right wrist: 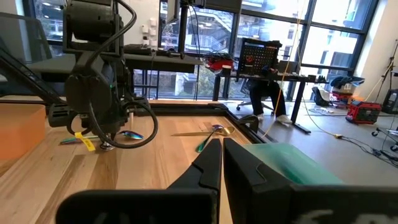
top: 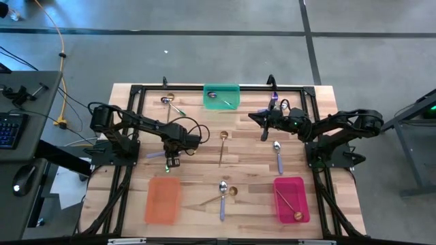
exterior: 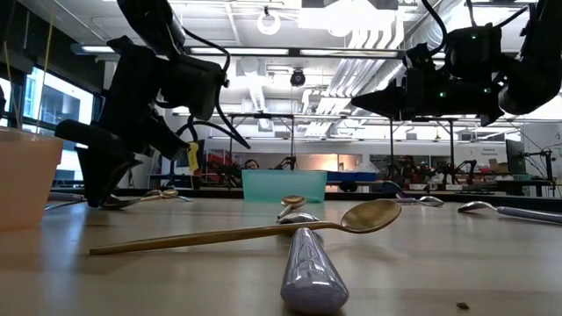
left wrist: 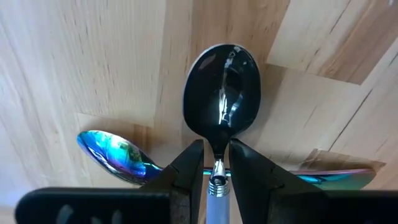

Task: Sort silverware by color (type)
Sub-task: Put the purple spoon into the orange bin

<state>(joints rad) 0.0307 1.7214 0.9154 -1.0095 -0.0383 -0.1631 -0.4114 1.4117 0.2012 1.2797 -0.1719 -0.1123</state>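
My left gripper (top: 170,161) points down at the table's left middle, just beyond the orange tray (top: 163,199). In its wrist view the open fingers (left wrist: 186,171) stand close on either side of the neck (left wrist: 217,163) of a silver spoon (left wrist: 222,99) with a pale handle. That spoon lies flat on the wood, across an iridescent spoon (left wrist: 115,155). I see no finger touching it. My right gripper (top: 261,122) hangs shut and level at the right middle, holding nothing.
A green tray (top: 221,96) at the far edge holds a spoon, and a pink tray (top: 291,199) at the near right holds a gold one. Loose spoons lie at the far left (top: 170,102), centre (top: 223,145), right (top: 278,155) and near middle (top: 223,196).
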